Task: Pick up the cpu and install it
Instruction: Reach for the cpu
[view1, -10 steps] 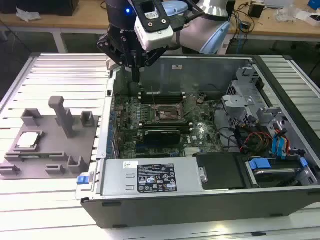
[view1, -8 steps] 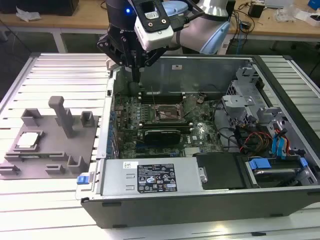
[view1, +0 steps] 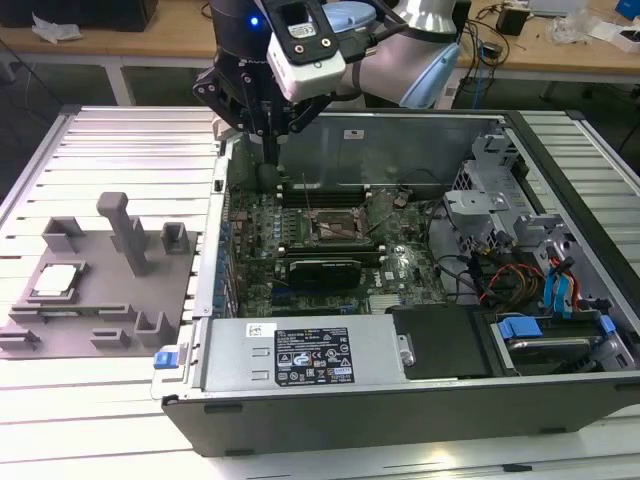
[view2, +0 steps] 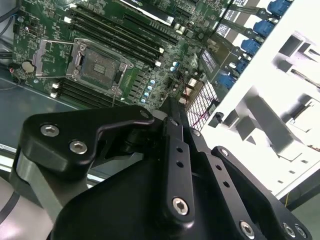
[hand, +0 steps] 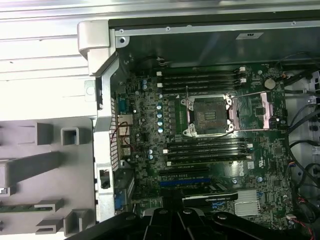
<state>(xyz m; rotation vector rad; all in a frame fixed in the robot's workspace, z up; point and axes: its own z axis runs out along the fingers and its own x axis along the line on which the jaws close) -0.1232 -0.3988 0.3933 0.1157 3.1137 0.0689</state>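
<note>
1. Currently, the cpu (view1: 55, 280) is lying flat, silver top up, in a shallow seat on the grey fixture plate (view1: 95, 290), close to the plate's edge at the exterior view's left.
2. Low blocks and an upright post (view1: 125, 230) belonging to the same plate are standing near it, toward the plate's far edge.
3. The plate is resting on the ribbed metal surface (view1: 110, 140), along the surface's edge at the exterior view's left and just beside the open computer case (view1: 330, 420).
4. The gripper (view1: 272, 158) is hanging above the case's far corner at the exterior view's left. It is pointing down over the edge of the motherboard (view1: 400, 265), well apart from the cpu.
5. In the exterior view the jaws are tapering into one narrow dark tip, pressed together and holding nothing.
6. The socket (view1: 335, 228) is sitting near the middle of the motherboard. In both wrist views, second (view2: 97, 65) and first (hand: 207, 116), its metal cover is folded open beside the dark square bed.
7. A grey power supply box (view1: 300, 355) is lying along the case's near wall.
</note>
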